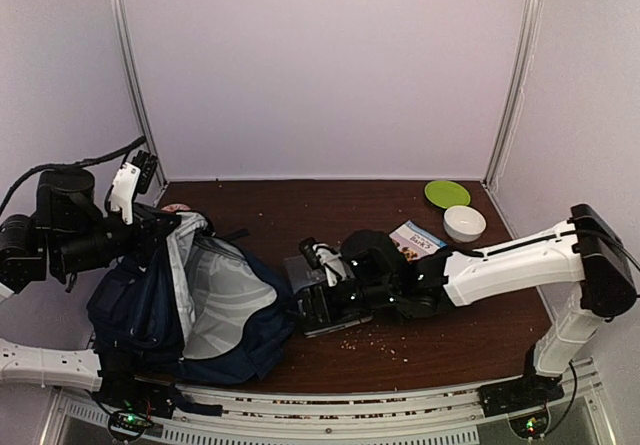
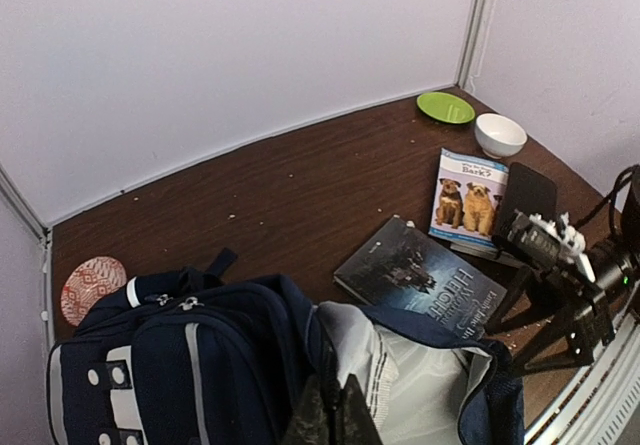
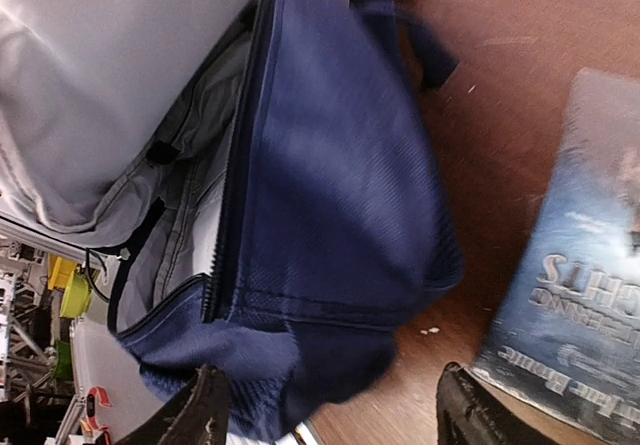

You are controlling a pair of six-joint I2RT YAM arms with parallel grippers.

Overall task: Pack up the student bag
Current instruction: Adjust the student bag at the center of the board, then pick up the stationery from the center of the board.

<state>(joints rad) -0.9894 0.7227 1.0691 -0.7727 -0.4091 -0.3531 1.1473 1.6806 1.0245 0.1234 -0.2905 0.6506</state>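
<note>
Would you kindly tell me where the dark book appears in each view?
Top external: book, centre, partly covered.
Left wrist: book, centre-right.
Right wrist: book, right edge.
Shared landmark: the open bag, beside the book in every view.

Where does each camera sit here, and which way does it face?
Top external: above and behind, looking down on the table; left arm and right arm show.
Left wrist: over the student bag, facing the far right corner; left gripper at the bottom edge.
Right wrist: low by the bag's open mouth, looking down; right gripper spread at bottom.
Shared: both wrist views show the bag and the dark book.
</note>
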